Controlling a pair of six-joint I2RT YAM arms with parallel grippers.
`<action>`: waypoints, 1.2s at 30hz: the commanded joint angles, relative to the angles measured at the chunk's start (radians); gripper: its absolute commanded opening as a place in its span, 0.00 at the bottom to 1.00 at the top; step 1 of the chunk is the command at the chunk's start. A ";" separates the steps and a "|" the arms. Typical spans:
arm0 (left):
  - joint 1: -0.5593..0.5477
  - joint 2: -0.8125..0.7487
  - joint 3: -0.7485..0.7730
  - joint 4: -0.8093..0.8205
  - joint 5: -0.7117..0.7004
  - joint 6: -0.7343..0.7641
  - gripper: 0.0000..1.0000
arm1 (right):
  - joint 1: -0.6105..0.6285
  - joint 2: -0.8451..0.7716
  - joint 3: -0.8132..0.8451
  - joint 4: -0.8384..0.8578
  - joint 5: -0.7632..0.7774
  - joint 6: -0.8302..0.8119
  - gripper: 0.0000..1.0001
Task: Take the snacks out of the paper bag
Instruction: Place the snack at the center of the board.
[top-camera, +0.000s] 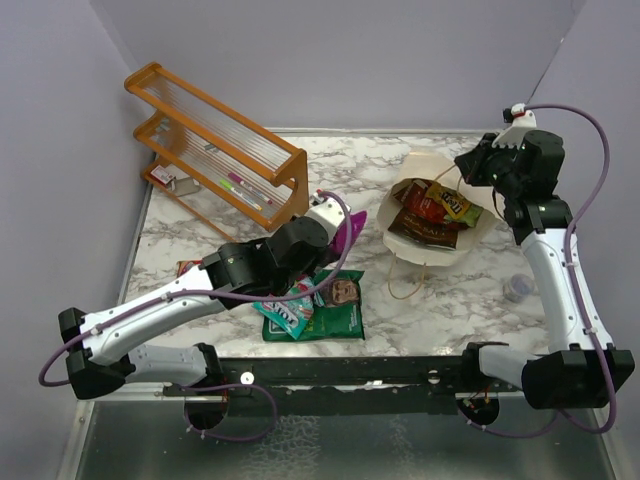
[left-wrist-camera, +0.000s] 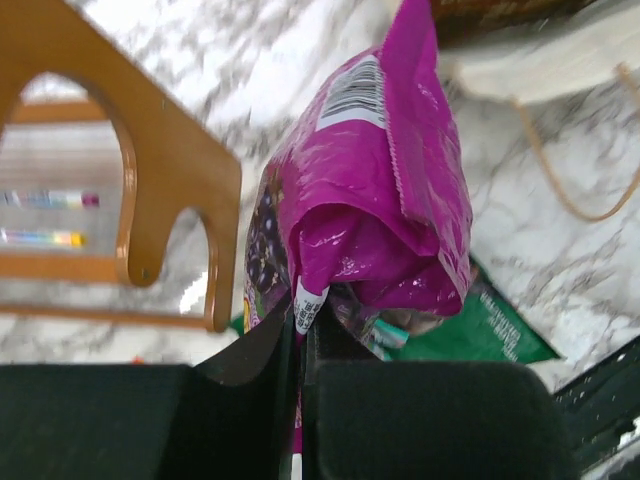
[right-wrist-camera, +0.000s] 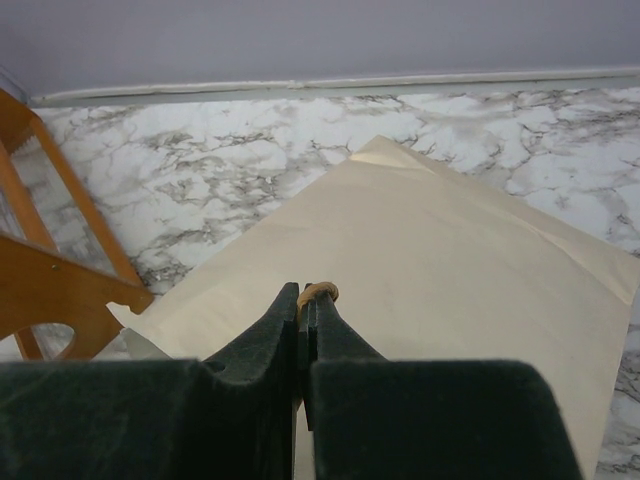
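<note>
The beige paper bag (top-camera: 432, 215) stands open at the table's centre right, with a red-yellow packet (top-camera: 440, 203) and a dark brown packet (top-camera: 428, 228) inside. My right gripper (right-wrist-camera: 307, 298) is shut on the bag's brown string handle (right-wrist-camera: 320, 292), above the bag's side (right-wrist-camera: 450, 270). My left gripper (left-wrist-camera: 300, 325) is shut on the edge of a purple packet (left-wrist-camera: 375, 190), which it holds just left of the bag, in the top view (top-camera: 350, 232). A green packet (top-camera: 335, 305) and a teal one (top-camera: 287, 313) lie on the table below it.
An orange wooden slatted rack (top-camera: 215, 150) with pens stands at the back left, close to my left gripper (left-wrist-camera: 160, 200). A small clear cap (top-camera: 517, 289) lies by the right arm. A small red packet (top-camera: 187, 267) lies partly hidden by the left arm.
</note>
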 joint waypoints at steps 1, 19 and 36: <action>0.038 0.028 0.047 -0.289 -0.062 -0.283 0.00 | 0.002 0.014 -0.014 0.021 -0.044 0.000 0.01; 0.110 0.088 0.019 -0.723 -0.045 -0.544 0.00 | 0.002 0.033 -0.008 0.019 -0.088 0.007 0.01; 0.111 0.385 -0.152 0.085 0.226 -0.497 0.07 | 0.002 0.003 -0.023 0.017 -0.152 -0.003 0.01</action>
